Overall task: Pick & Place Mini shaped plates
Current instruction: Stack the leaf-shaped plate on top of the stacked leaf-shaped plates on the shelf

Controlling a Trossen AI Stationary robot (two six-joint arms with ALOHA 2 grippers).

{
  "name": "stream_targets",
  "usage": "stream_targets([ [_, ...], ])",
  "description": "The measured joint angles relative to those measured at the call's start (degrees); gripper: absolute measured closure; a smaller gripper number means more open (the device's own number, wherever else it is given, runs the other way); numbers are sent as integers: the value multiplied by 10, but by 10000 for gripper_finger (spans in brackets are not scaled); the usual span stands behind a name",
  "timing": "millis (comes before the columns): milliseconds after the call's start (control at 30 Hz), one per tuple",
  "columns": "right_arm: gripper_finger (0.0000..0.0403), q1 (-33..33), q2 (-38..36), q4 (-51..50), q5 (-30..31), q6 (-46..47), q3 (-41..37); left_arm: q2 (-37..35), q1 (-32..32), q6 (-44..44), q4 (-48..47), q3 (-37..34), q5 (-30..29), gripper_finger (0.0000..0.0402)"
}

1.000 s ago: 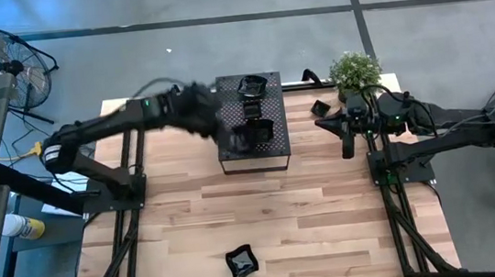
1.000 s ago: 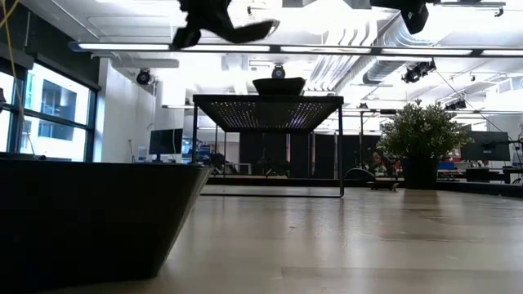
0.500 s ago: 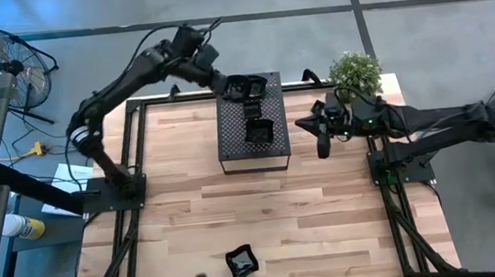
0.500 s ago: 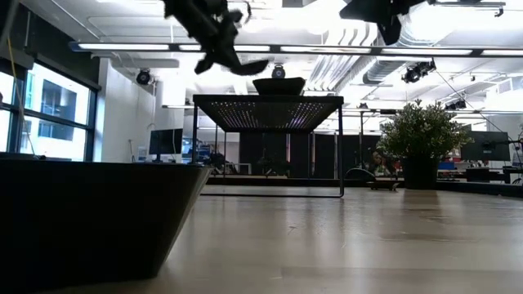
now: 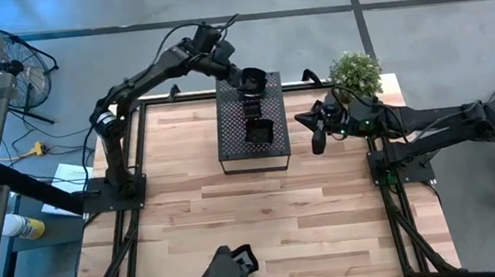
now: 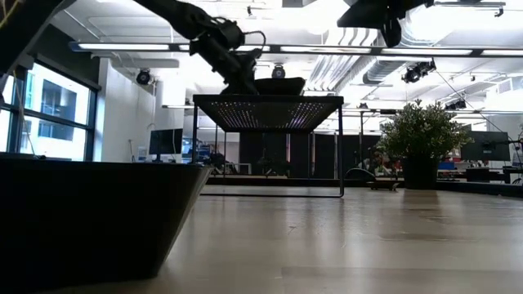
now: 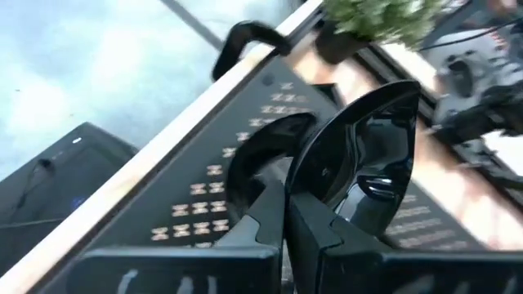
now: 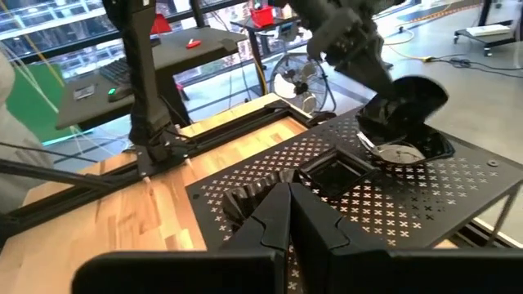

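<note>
Black perforated box (image 5: 251, 124): stands on the wooden table (image 5: 190, 209), toward its far edge, between the two arms.
Left gripper (image 5: 239, 77): reaches over the far end of the box, its fingers (image 7: 278, 216) clamped on the rim of a glossy black round plate (image 7: 364, 159), held tilted.
Plate underneath (image 7: 265, 151): lies on the box top just below the held one.
Other plates: two more (image 5: 259, 131) sit along the box top; another (image 5: 242, 261) lies at the table's near edge.
Right gripper (image 5: 315, 138): hangs just beside the box's right side, fingers (image 8: 282, 216) together, holding nothing.
Potted plant (image 5: 355, 72): at the table's far right corner.
</note>
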Motion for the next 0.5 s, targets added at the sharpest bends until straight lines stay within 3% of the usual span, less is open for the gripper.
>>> stream_targets([
  [500,401,0,0,-1,27,-3,0,14,0,11,21,0,-51,379],
])
